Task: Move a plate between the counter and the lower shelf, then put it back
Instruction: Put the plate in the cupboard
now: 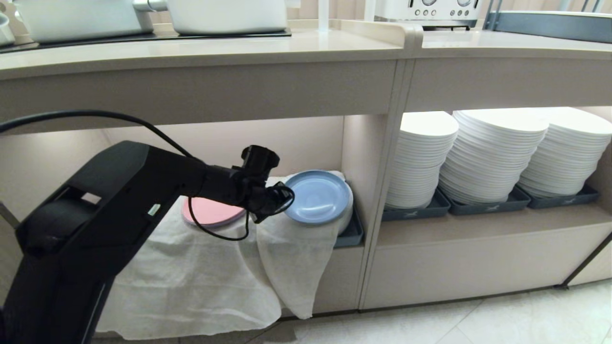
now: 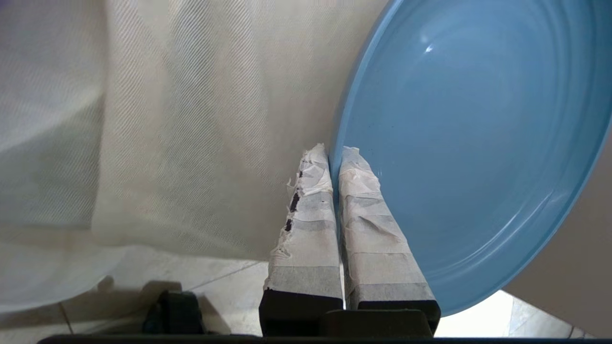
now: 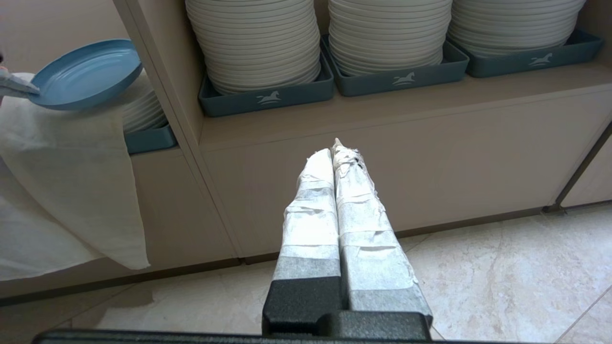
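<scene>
Light-blue glossy round plate (image 1: 317, 197) pinched at near rim by tape-wrapped fingers (image 2: 368, 210) of left gripper (image 1: 281, 197), tilted, at mouth of lower shelf (image 1: 306, 143) above draped white cloth (image 1: 201, 277), likely for lifting to beige worktop (image 1: 201, 50) | left arm stretched forward, roughly level | right gripper (image 3: 334, 153) low near floor, pressed together, empty

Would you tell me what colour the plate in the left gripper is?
Light blue; the plate shows best in the left wrist view.
</scene>
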